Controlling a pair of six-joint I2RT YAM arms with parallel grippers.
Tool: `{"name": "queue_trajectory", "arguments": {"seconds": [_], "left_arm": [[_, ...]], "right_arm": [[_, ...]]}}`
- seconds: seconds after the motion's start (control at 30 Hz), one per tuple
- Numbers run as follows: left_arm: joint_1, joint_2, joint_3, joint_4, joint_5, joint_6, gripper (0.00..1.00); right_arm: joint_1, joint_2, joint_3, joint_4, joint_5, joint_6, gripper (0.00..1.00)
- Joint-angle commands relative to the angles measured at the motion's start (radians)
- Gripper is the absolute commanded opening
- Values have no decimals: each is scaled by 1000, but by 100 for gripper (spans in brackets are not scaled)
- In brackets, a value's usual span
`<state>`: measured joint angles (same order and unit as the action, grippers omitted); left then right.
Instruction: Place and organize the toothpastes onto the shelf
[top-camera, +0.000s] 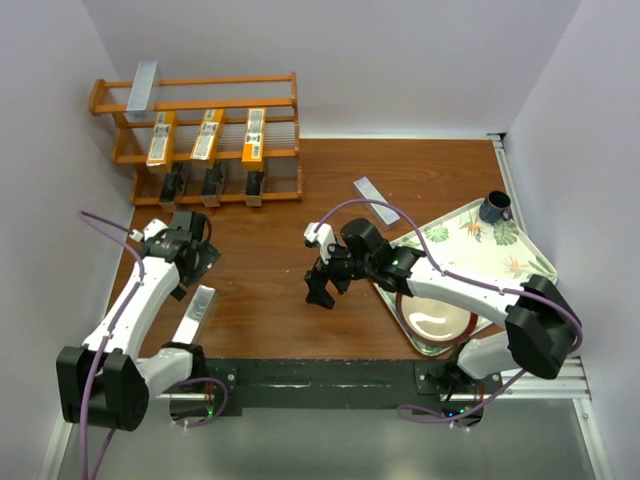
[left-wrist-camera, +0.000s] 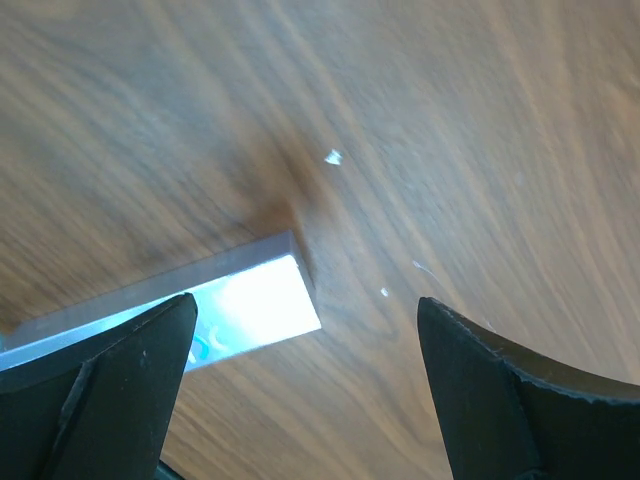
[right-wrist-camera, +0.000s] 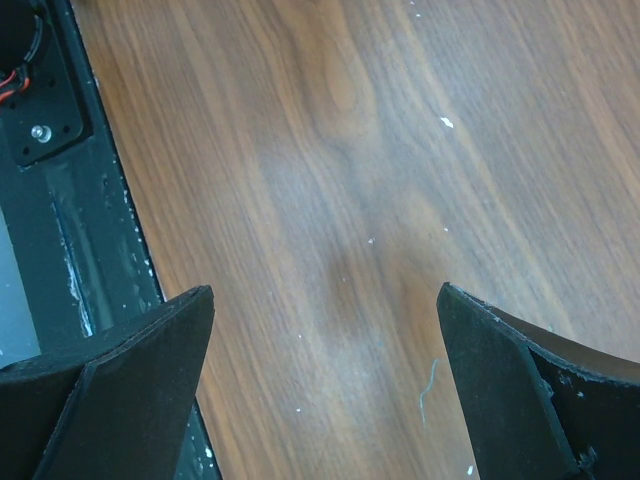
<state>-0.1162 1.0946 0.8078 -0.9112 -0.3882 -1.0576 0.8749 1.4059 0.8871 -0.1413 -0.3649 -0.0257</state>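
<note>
The orange-brown shelf (top-camera: 120, 104) stands at the back left. A silver toothpaste (top-camera: 143, 87) lies on its top tier, three orange ones (top-camera: 208, 134) on the middle tier, and three black ones (top-camera: 212, 185) on the bottom. Another silver carton (top-camera: 375, 200) lies on the table right of the shelf. A third silver carton (top-camera: 200, 308) lies by the left arm. My left gripper (top-camera: 197, 264) hovers open above its far end (left-wrist-camera: 255, 300), which shows between the fingers, nearer the left one. My right gripper (top-camera: 325, 287) hangs open over bare wood (right-wrist-camera: 330, 250).
A leaf-patterned tray (top-camera: 520, 260) sits at the right with a dark mug (top-camera: 494, 207) and a round plate (top-camera: 437, 318) on it. The black mounting rail (top-camera: 320, 380) runs along the near edge. White walls close in at left, right and back.
</note>
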Motion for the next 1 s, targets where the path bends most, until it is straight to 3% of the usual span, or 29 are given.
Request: {"name": "queue_trajectory", "arguments": {"seconds": [0.0, 0.2, 0.33, 0.6, 0.8, 0.97], "left_arm": [[7, 71, -5, -19, -107, -67, 98], [4, 139, -4, 86, -45, 296, 100], [3, 131, -10, 130, 0, 358, 100], [3, 255, -1, 101, 63, 346, 100], [4, 254, -50, 133, 81, 275, 100], [-19, 268, -85, 210, 210, 234, 97]], "right_arm": [[-1, -64, -19, 43, 30, 17, 99], [-2, -77, -33, 62, 15, 18, 99], [-1, -79, -33, 66, 12, 18, 98], [-1, -82, -33, 60, 23, 20, 99], [-1, -82, -36, 62, 24, 18, 98], [-2, -82, -34, 62, 27, 20, 98]]}}
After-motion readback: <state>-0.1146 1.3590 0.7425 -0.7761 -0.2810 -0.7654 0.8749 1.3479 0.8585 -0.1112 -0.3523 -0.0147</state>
